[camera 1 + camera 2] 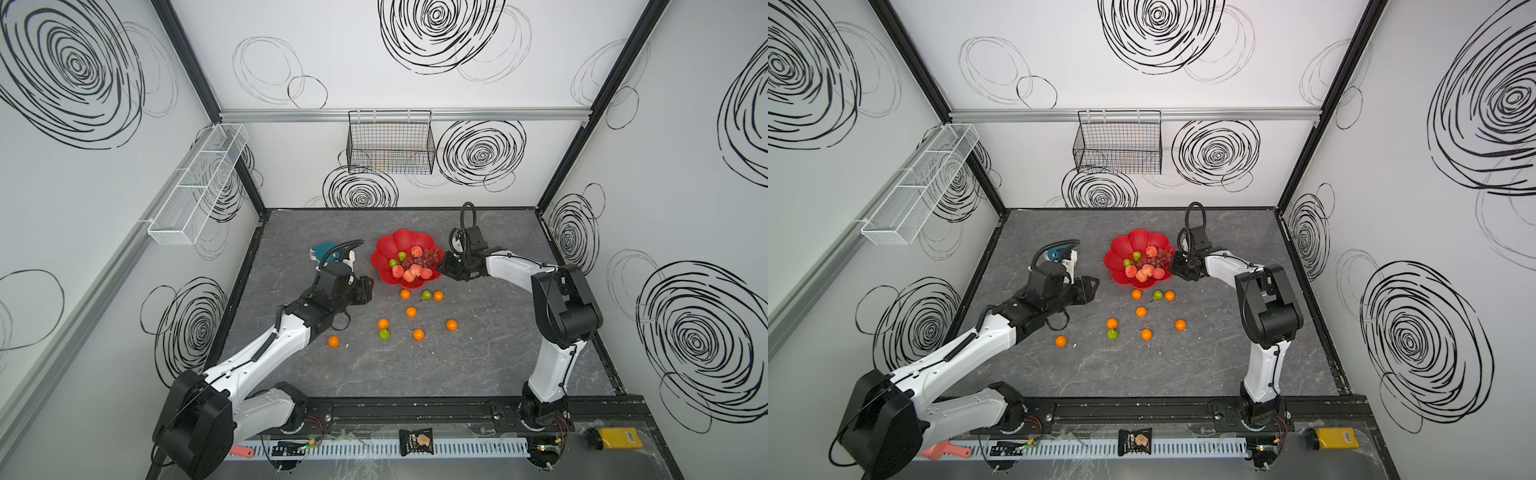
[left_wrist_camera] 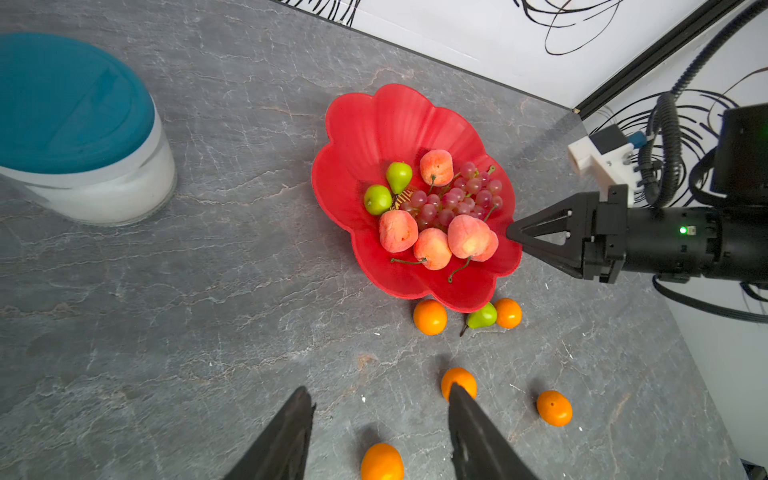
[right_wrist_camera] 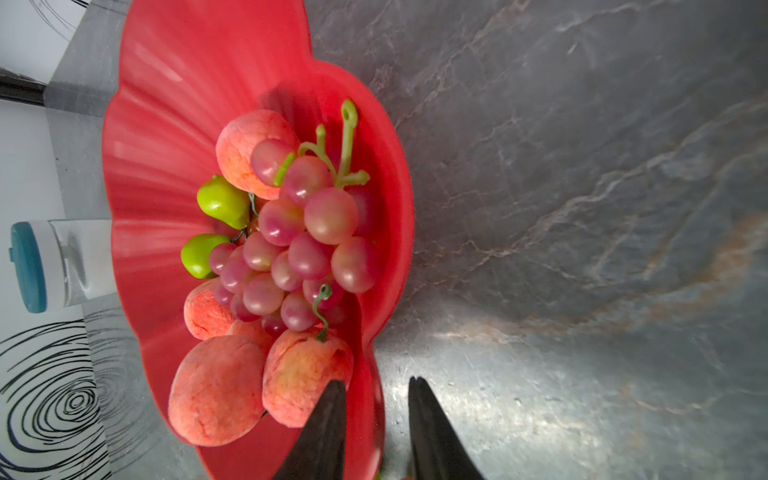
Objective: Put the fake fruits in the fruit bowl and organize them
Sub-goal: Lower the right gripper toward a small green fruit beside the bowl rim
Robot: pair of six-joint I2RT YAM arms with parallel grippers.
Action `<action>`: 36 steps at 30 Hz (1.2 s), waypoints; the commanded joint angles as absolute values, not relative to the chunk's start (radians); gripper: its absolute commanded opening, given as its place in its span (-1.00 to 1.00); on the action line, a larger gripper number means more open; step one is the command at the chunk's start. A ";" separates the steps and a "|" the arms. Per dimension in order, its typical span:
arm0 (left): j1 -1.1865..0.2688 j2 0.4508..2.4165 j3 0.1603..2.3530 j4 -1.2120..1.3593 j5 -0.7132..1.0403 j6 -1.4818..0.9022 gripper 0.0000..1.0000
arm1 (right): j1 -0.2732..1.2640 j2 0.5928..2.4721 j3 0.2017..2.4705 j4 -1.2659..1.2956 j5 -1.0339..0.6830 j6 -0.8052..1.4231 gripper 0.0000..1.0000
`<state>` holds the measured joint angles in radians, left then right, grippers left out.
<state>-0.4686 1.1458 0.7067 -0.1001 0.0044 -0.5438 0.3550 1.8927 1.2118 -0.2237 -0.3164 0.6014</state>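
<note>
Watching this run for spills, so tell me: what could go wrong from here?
1. The right gripper straddles the fruit bowl's rim, one finger inside beside a peach. Closing and pulling could tip the bowl and spill the fruit piled there.
2. Two oranges and a pear lie close to the bowl's near edge; a shifted bowl may send them rolling.
3. The left gripper is part open, high above the table and away from the round oranges, which could roll away if nudged.
</note>
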 commanded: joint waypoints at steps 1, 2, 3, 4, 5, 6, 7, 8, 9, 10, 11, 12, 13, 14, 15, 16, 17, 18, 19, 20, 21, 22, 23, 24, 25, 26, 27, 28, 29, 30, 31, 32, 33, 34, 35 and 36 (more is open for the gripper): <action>-0.452 1.123 0.695 -0.086 0.009 -0.554 0.13 | 0.362 1.911 1.240 -0.245 -0.313 0.598 -0.45; -0.450 1.122 0.695 -0.093 0.008 -0.555 0.12 | 0.365 1.914 1.240 -0.242 -0.317 0.599 -0.47; -0.449 1.119 0.694 -0.098 0.007 -0.556 0.12 | 0.365 1.916 1.240 -0.237 -0.321 0.600 -0.49; -0.448 1.115 0.693 -0.102 0.008 -0.554 0.11 | 0.365 1.915 1.239 -0.232 -0.323 0.600 -0.52; -0.446 1.109 0.691 -0.104 0.007 -0.554 0.11 | 0.368 1.917 1.242 -0.232 -0.322 0.600 -0.56; -0.445 1.103 0.689 -0.107 0.005 -0.552 0.11 | 0.371 1.918 1.246 -0.232 -0.322 0.598 -0.59; -0.444 1.098 0.687 -0.111 0.003 -0.551 0.12 | 0.374 1.920 1.252 -0.233 -0.322 0.597 -0.63; -0.441 1.094 0.687 -0.117 0.001 -0.551 0.12 | 0.376 1.923 1.258 -0.236 -0.321 0.594 -0.65; -0.440 1.091 0.687 -0.124 -0.002 -0.551 0.12 | 0.380 1.928 1.265 -0.240 -0.322 0.591 -0.71; -0.435 1.086 0.688 -0.134 -0.007 -0.552 0.11 | 0.384 1.933 1.271 -0.244 -0.325 0.589 -0.74; -0.433 1.084 0.689 -0.140 -0.009 -0.553 0.11 | 0.388 1.935 1.274 -0.244 -0.326 0.589 -0.76; -0.430 1.080 0.689 -0.148 -0.012 -0.554 0.11 | 0.392 1.938 1.278 -0.244 -0.326 0.589 -0.77; -0.428 1.075 0.689 -0.153 -0.014 -0.554 0.11 | 0.398 1.940 1.280 -0.245 -0.326 0.588 -0.77; -0.428 1.070 0.687 -0.155 -0.014 -0.555 0.11 | 0.403 1.942 1.282 -0.245 -0.326 0.589 -0.78; -0.425 1.064 0.684 -0.159 -0.015 -0.555 0.10 | 0.410 1.944 1.286 -0.245 -0.328 0.588 -0.78; -0.424 1.057 0.682 -0.161 -0.016 -0.555 0.11 | 0.417 1.946 1.291 -0.247 -0.331 0.587 -0.79; -0.424 1.052 0.680 -0.163 -0.015 -0.557 0.10 | 0.424 1.947 1.296 -0.248 -0.332 0.586 -0.79; -0.423 1.046 0.678 -0.167 -0.016 -0.557 0.11 | 0.432 1.949 1.301 -0.250 -0.335 0.586 -0.79; -0.421 1.042 0.676 -0.170 -0.015 -0.557 0.10 | 0.442 1.952 1.307 -0.253 -0.338 0.584 -0.80; -0.421 1.039 0.674 -0.172 -0.015 -0.558 0.11 | 0.449 1.954 1.313 -0.255 -0.340 0.583 -0.80; -0.419 1.034 0.672 -0.177 -0.014 -0.557 0.11 | 0.459 1.957 1.319 -0.257 -0.345 0.582 -0.80; -0.417 1.030 0.671 -0.182 -0.014 -0.557 0.10 | 0.470 1.961 1.325 -0.261 -0.350 0.580 -0.80; -0.419 1.028 0.670 -0.184 -0.014 -0.557 0.11 | 0.477 1.963 1.331 -0.266 -0.353 0.578 -0.80; -0.418 1.023 0.667 -0.187 -0.013 -0.558 0.11 | 0.488 1.969 1.338 -0.272 -0.358 0.575 -0.80; -0.417 1.019 0.664 -0.188 -0.013 -0.558 0.11 | 0.498 1.973 1.345 -0.279 -0.365 0.570 -0.79; -0.417 1.016 0.661 -0.191 -0.013 -0.560 0.11 | 0.506 1.976 1.350 -0.286 -0.369 0.565 -0.80; -0.417 1.012 0.658 -0.193 -0.013 -0.560 0.10 | 0.514 1.977 1.352 -0.297 -0.370 0.559 -0.80; -0.416 1.009 0.657 -0.195 -0.012 -0.560 0.11 | 0.523 1.975 1.349 -0.302 -0.369 0.555 -0.80; -0.416 1.005 0.654 -0.196 -0.011 -0.560 0.11 | 0.528 1.971 1.341 -0.304 -0.370 0.551 -0.80; -0.417 1.002 0.651 -0.200 -0.011 -0.562 0.11 | 0.532 1.963 1.332 -0.305 -0.371 0.548 -0.80; -0.418 0.999 0.648 -0.202 -0.012 -0.561 0.11 | 0.532 1.956 1.320 -0.306 -0.372 0.546 -0.80; -0.417 0.994 0.645 -0.203 -0.012 -0.561 0.11 | 0.532 1.947 1.307 -0.307 -0.374 0.546 -0.80; -0.417 0.990 0.641 -0.204 -0.012 -0.563 0.11 | 0.532 1.936 1.292 -0.306 -0.371 0.546 -0.80; -0.417 0.987 0.638 -0.205 -0.011 -0.565 0.11 | 0.530 1.923 1.277 -0.307 -0.368 0.545 -0.80; -0.417 0.984 0.636 -0.205 -0.011 -0.566 0.11 | 0.528 1.912 1.266 -0.308 -0.365 0.545 -0.80; -0.417 0.982 0.634 -0.205 -0.011 -0.568 0.11 | 0.524 1.898 1.251 -0.310 -0.365 0.545 -0.80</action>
<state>-0.4232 0.9981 0.6495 -0.2085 -0.0013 -0.5541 0.5339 1.9530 1.2854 -0.2691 -0.3691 0.5621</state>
